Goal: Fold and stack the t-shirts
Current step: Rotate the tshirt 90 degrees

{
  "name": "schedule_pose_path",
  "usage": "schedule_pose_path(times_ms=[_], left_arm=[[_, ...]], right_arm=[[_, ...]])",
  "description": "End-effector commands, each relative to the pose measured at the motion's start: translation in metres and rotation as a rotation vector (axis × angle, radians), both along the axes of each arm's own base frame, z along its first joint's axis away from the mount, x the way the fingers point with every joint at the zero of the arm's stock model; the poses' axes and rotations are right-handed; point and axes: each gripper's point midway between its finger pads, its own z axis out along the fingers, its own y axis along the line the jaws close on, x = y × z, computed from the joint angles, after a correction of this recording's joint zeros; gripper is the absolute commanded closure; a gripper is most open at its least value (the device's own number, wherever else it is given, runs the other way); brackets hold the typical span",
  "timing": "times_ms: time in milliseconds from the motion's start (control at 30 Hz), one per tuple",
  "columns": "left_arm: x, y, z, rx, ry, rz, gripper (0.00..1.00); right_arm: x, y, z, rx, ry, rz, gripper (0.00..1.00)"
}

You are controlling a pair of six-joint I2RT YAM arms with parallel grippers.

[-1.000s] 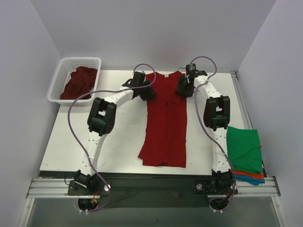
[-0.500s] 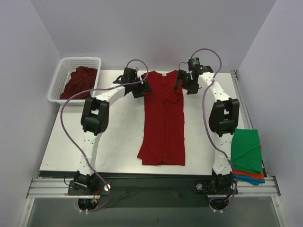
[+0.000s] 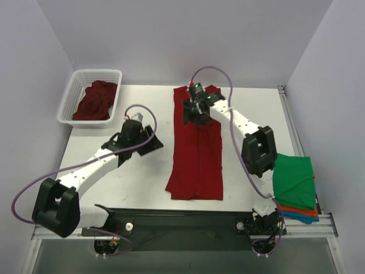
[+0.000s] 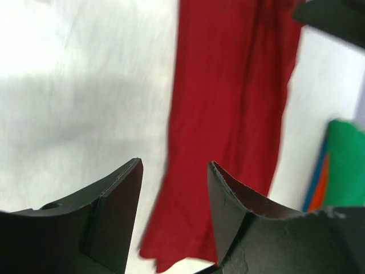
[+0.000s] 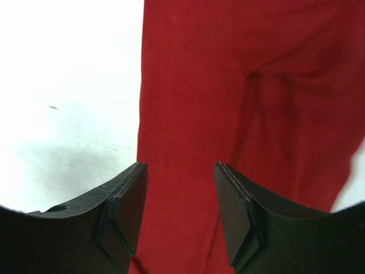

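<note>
A deep red t-shirt (image 3: 197,149) lies on the white table (image 3: 114,182), folded into a long narrow strip running from the far edge toward me. My right gripper (image 3: 191,113) hovers open over its upper left part; in the right wrist view the red cloth (image 5: 228,85) fills the space between the empty fingers. My left gripper (image 3: 153,144) is open and empty over bare table left of the shirt; the left wrist view shows the shirt (image 4: 234,114) beyond its fingers. A stack of folded shirts, green (image 3: 293,180) on top of orange and blue, sits at the table's right edge.
A white lattice basket (image 3: 74,91) at the far left holds crumpled deep red shirts (image 3: 94,101). The folded stack also shows in the left wrist view (image 4: 342,165). Purple cables loop above both arms.
My left arm has swung back from the shirt's far left corner to the table left of the shirt. My right gripper moved from the far right corner onto the shirt's upper left part.
</note>
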Motion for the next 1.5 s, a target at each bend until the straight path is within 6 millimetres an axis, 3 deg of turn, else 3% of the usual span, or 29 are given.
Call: schedule_pose_path(times_ms=[0,33,67,100,233,533,667,800,933,1133,1233,1300,1467], left_arm=[[-0.042,0.005,-0.036,0.067,0.062,-0.023,0.41],[-0.049,0.003,-0.032,0.053,0.045,-0.036,0.41],[-0.060,-0.002,-0.038,0.054,0.048,-0.062,0.43],[-0.073,0.000,-0.050,0.067,0.072,-0.074,0.44],[-0.100,-0.002,-0.061,0.083,0.055,-0.143,0.45],[-0.142,-0.029,-0.087,0.046,0.050,-0.307,0.47],[-0.150,-0.041,-0.087,0.015,0.030,-0.348,0.47],[-0.157,-0.042,-0.092,0.016,0.042,-0.359,0.49],[-0.162,-0.041,-0.100,0.027,0.065,-0.365,0.56],[-0.165,-0.042,-0.109,0.059,0.083,-0.356,0.58],[-0.165,-0.052,-0.107,0.029,0.072,-0.370,0.65],[-0.167,-0.055,-0.107,0.023,0.074,-0.376,0.79],[-0.178,-0.063,-0.101,-0.016,0.091,-0.392,0.99]], right_arm=[[-0.008,0.019,-0.036,-0.080,0.045,0.010,0.50],[-0.009,0.025,-0.051,-0.092,0.066,0.019,0.50],[-0.008,0.035,-0.050,-0.092,0.052,0.031,0.50],[-0.009,0.038,-0.063,-0.105,0.072,0.027,0.50],[-0.011,0.049,-0.081,-0.105,0.101,0.027,0.51],[-0.017,0.063,-0.097,-0.113,0.119,0.014,0.53],[-0.016,0.068,-0.096,-0.106,0.116,0.012,0.52],[-0.015,0.070,-0.102,-0.099,0.126,0.005,0.53],[-0.015,0.076,-0.111,-0.090,0.145,0.003,0.53],[-0.014,0.079,-0.116,-0.081,0.154,-0.011,0.56],[-0.014,0.080,-0.119,-0.079,0.160,-0.014,0.57],[-0.014,0.081,-0.121,-0.077,0.163,-0.017,0.58],[-0.012,0.080,-0.124,-0.075,0.167,-0.034,0.60]])
